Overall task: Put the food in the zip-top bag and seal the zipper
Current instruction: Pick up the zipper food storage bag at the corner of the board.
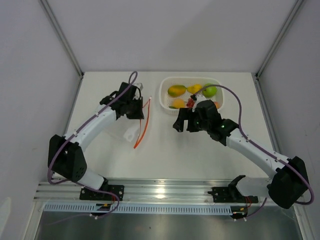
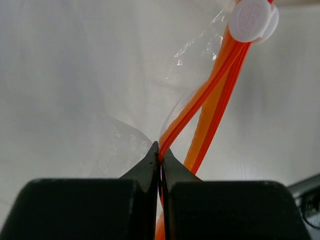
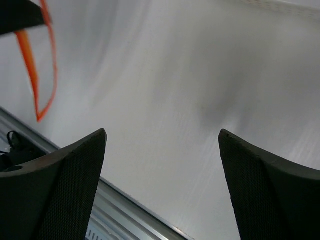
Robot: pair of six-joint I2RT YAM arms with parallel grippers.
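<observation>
Pinching zipper (image 2: 210,95), left claw (image 2: 160,150) clamping fully shut; bag (image 1: 131,135) drooping limp, left above bench (image 1: 165,160). Right claw (image 3: 161,132) gaping empty beside basket (image 1: 163,95) holding food (image 1: 176,90). Film looking flimsy, slippery; gripping stiffer zipper strip seeming safest.

Right arm (image 1: 250,147) hides basket (image 1: 163,92) near edge; zipper (image 2: 215,102) cropped below.

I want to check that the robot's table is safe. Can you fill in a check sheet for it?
Surface: white table.
Job's things: toy fruits all in the white basket; zip-top bag hanging from the left gripper, zipper parted.
Clutter: nothing seen.
Grippers: left gripper shut on the zipper; right gripper open, empty.
Cables: purple cable along each arm.
Surroundings: white walls, metal rail at the near edge.
</observation>
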